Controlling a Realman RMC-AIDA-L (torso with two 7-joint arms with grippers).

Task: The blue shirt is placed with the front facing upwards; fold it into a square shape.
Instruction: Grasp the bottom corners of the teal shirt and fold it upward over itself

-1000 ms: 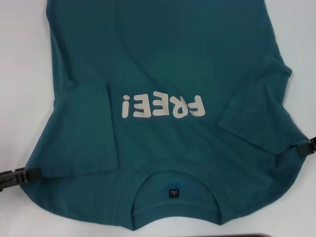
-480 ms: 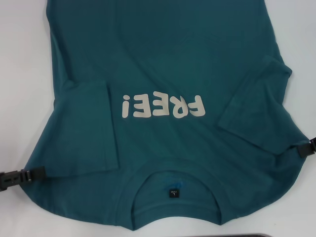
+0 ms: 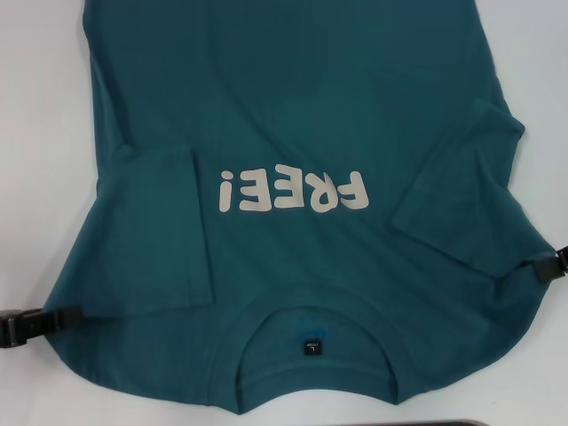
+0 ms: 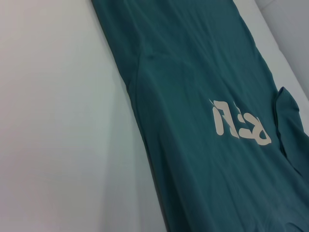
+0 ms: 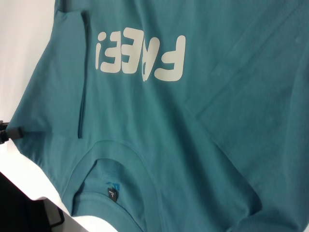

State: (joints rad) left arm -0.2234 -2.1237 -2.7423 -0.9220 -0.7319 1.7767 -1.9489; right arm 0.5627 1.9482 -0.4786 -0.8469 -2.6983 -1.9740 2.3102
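The blue shirt [image 3: 293, 106] lies flat on the table, front up, with the collar and its dark neck label [image 3: 311, 344] toward me. Cream lettering [image 3: 293, 191] reads upside down across the chest. Both short sleeves [image 3: 160, 231] [image 3: 461, 195] are folded inward onto the body. My left gripper [image 3: 40, 321] lies at the shirt's left shoulder edge, its tip touching the cloth. My right gripper [image 3: 555, 266] sits at the right shoulder edge. The left wrist view looks along the shirt [image 4: 193, 96] from its side. The right wrist view shows the chest and collar [image 5: 193, 145] and the left gripper [image 5: 9, 133] farther off.
White table [image 3: 35, 133] surrounds the shirt on both sides. A dark strip [image 3: 461, 423] runs along the near edge in the head view, and a dark object [image 5: 19, 212] fills a corner of the right wrist view.
The left gripper has shifted slightly toward the near edge while staying at the shirt's shoulder. The right gripper and the shirt look unchanged.
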